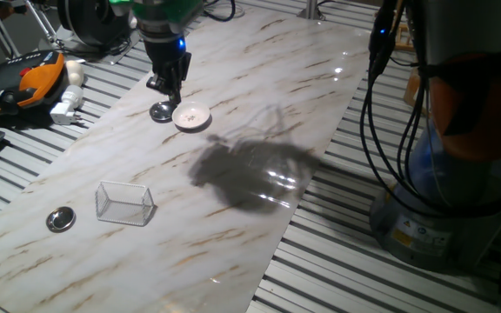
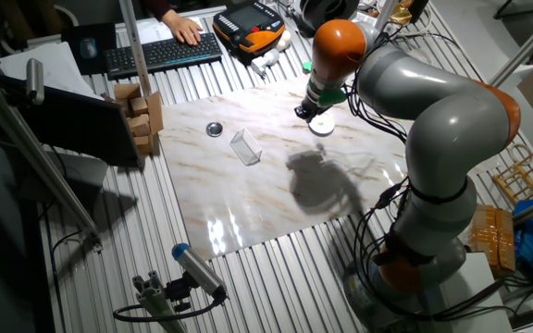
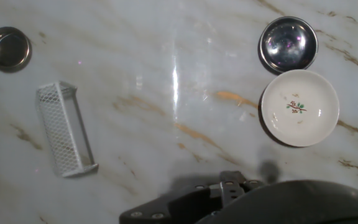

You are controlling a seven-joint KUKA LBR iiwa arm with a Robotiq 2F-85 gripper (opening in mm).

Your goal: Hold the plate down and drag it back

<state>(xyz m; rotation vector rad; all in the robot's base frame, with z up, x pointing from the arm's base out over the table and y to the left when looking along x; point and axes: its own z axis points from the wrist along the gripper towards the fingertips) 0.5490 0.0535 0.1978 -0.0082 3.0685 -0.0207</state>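
Observation:
The plate (image 1: pixel 191 117) is a small white dish with a faint flower mark in its centre, lying flat on the marble-patterned board. It also shows in the hand view (image 3: pixel 299 107) at the right and in the other fixed view (image 2: pixel 322 127). My gripper (image 1: pixel 173 96) hangs well above the board, beside the plate's far-left edge, over the gap between the plate and a metal disc. Its fingers look closed together and hold nothing. I see no contact with the plate. In the hand view only the dark gripper body (image 3: pixel 229 199) shows at the bottom edge.
A shiny metal disc (image 1: pixel 162 111) lies right against the plate, seen also in the hand view (image 3: pixel 288 43). A wire mesh basket (image 1: pixel 124 203) and a second metal disc (image 1: pixel 60 220) lie farther along the board. Tools and a plug lie off the board (image 1: pixel 42 83).

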